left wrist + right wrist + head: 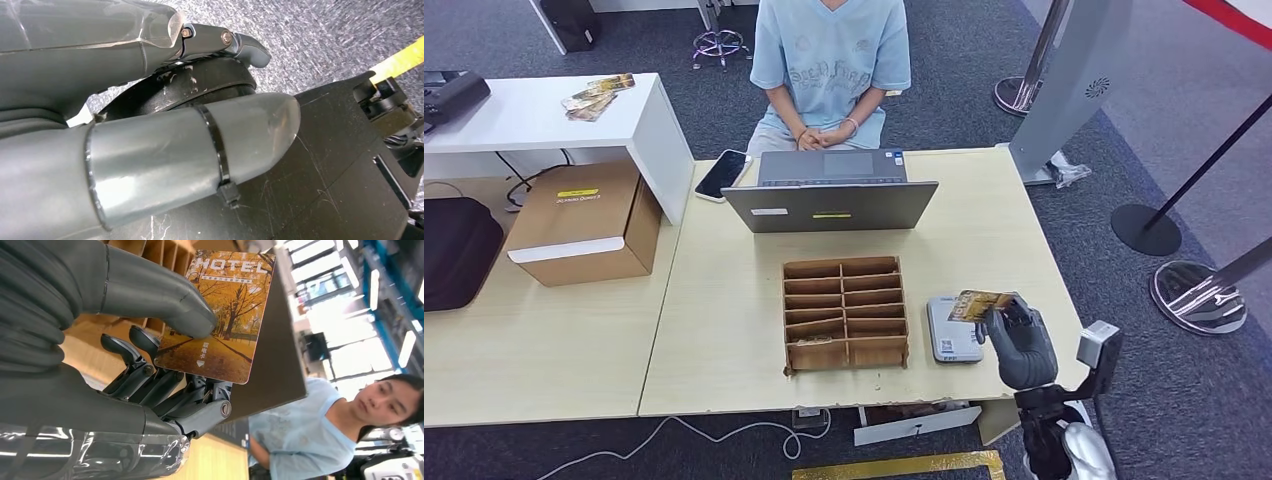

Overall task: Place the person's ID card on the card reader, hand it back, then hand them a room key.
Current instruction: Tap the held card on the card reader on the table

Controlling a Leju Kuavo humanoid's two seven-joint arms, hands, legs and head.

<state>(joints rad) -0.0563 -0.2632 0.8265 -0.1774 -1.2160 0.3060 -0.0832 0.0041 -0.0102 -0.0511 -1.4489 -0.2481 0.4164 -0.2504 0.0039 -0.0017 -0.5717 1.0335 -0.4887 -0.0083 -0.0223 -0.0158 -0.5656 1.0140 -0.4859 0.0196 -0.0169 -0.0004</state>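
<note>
We saw the right robot hand (1016, 335) pinching the hotel key card (980, 304) high above the table; handing it over to the person (829, 70) apparently remained.

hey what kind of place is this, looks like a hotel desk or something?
Probably a mock hotel front desk in a lab or office: the right hand holds a card printed HOTEL, beside a wooden card rack, a laptop and stanchion posts.
</note>
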